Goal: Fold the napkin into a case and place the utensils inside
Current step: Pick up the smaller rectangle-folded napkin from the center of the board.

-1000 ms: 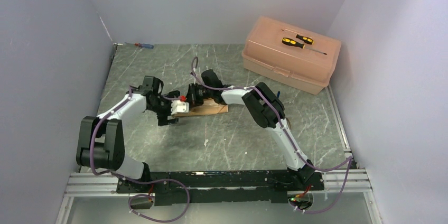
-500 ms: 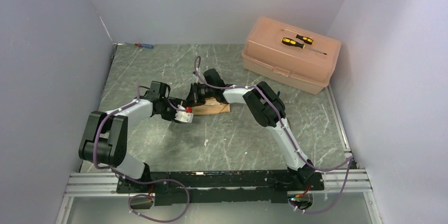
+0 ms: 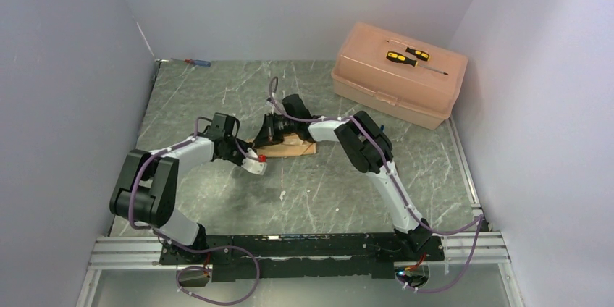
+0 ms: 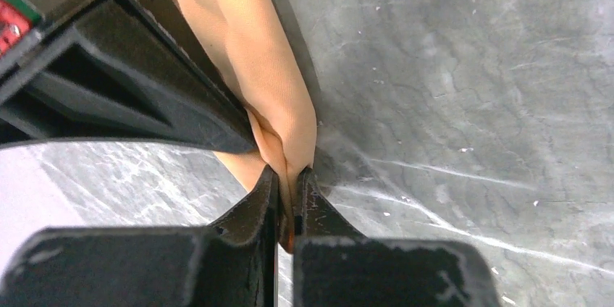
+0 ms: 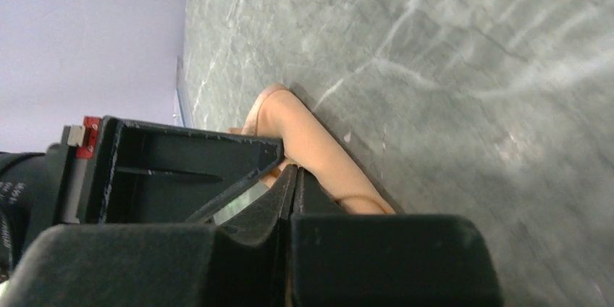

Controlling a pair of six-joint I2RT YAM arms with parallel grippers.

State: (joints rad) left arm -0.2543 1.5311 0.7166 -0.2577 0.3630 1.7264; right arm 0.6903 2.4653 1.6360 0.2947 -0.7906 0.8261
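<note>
The left claw [image 4: 288, 177] is clamped on a fold of the soft peach-orange cloth napkin [image 4: 271, 68], its two black fingers pinching the fabric's tip. The right claw [image 5: 292, 174] has its fingers pressed together right against the same cloth; whether any fabric lies between them cannot be told. The two claws meet near the middle of the grey-green marbled bench [image 3: 217, 97], with the napkin bunched in a narrow strip between them. A hard pink plastic box [image 3: 384, 99] sits at the far right corner with two yellow-and-black screwdrivers [image 3: 405, 56] on its lid. A small red-and-blue screwdriver [image 3: 195, 62] lies at the far left edge.
</note>
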